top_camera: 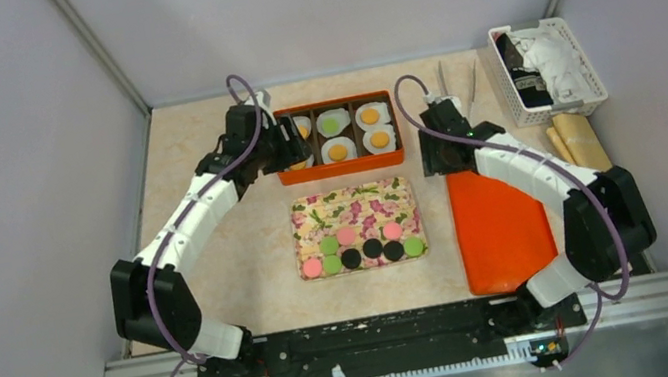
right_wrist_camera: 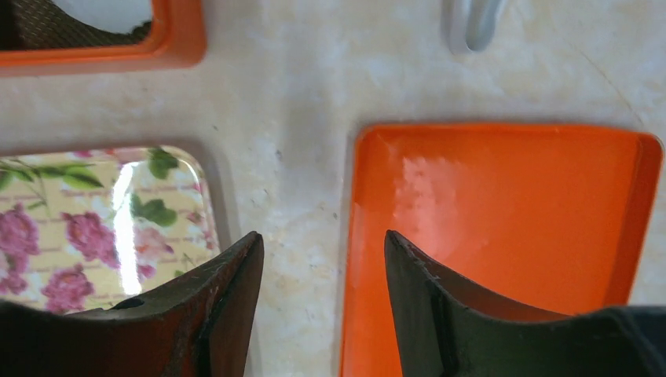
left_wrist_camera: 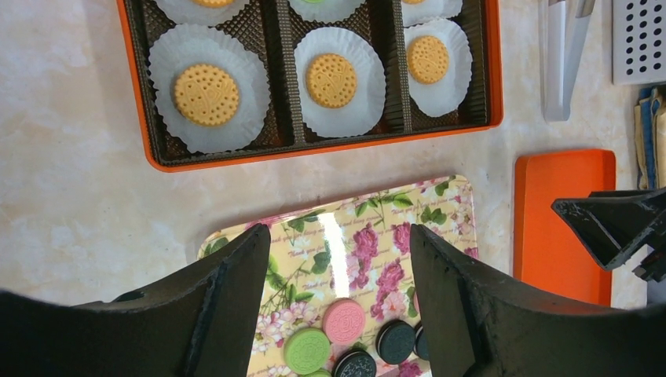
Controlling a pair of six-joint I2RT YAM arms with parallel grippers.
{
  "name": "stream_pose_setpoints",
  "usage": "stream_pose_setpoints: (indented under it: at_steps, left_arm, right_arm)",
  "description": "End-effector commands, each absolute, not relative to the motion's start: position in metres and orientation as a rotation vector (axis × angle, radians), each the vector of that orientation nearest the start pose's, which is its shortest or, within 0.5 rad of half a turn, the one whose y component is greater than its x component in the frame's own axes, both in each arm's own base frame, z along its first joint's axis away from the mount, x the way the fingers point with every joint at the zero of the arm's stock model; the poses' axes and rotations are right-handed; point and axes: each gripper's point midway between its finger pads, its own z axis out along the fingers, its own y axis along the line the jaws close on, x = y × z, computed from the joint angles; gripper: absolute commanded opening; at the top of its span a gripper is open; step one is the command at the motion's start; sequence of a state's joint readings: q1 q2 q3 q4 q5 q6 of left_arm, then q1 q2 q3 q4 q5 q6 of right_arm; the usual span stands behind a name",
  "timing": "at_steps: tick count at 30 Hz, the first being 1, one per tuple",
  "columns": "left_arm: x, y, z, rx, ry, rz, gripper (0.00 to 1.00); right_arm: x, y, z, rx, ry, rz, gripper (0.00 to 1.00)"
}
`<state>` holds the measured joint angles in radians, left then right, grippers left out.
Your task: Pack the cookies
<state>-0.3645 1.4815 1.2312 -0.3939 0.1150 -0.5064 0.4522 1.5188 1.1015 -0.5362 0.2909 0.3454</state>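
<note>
Cookies (top_camera: 351, 259): loose discs (pink, green, black) in two rows on the near half of the floral tray (top_camera: 352, 201), mid-worktop (top_camera: 254, 282). More cookies, orange and one green, sit in white paper cups (left_wrist_camera: 339, 118) inside the orange box (left_wrist_camera: 314, 146), at 12 o'clock from the tray. Orange lid (top_camera: 502, 222): 3 o'clock. Left claw (left_wrist_camera: 338, 236): 11 o'clock, spread wide, empty. Right claw (right_wrist_camera: 322, 239): 2 o'clock, parted, empty, over bare worktop between tray and lid.
</note>
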Motion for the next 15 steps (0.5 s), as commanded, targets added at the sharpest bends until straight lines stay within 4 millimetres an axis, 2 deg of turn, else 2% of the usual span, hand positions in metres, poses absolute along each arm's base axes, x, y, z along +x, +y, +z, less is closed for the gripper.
stream_pose_setpoints:
  at_steps: [1, 4, 9, 15]
  left_arm:
    - [0.381, -0.198, 0.205, -0.073, 2.229, -0.643, 0.72]
    - [0.377, -0.201, 0.203, -0.069, 2.236, -0.652, 0.72]
    - [0.371, -0.204, 0.196, -0.067, 2.245, -0.669, 0.72]
    - [0.367, -0.205, 0.186, -0.053, 2.277, -0.664, 0.72]
  right_arm:
    - [0.329, 0.107, 0.124, 0.109, 2.424, -0.057, 0.57]
    - [0.312, 0.101, 0.109, 0.130, 2.479, -0.078, 0.57]
    - [0.286, 0.108, 0.076, 0.181, 2.565, 0.009, 0.51]
    - [0.266, 0.110, 0.052, 0.226, 2.613, 0.025, 0.45]
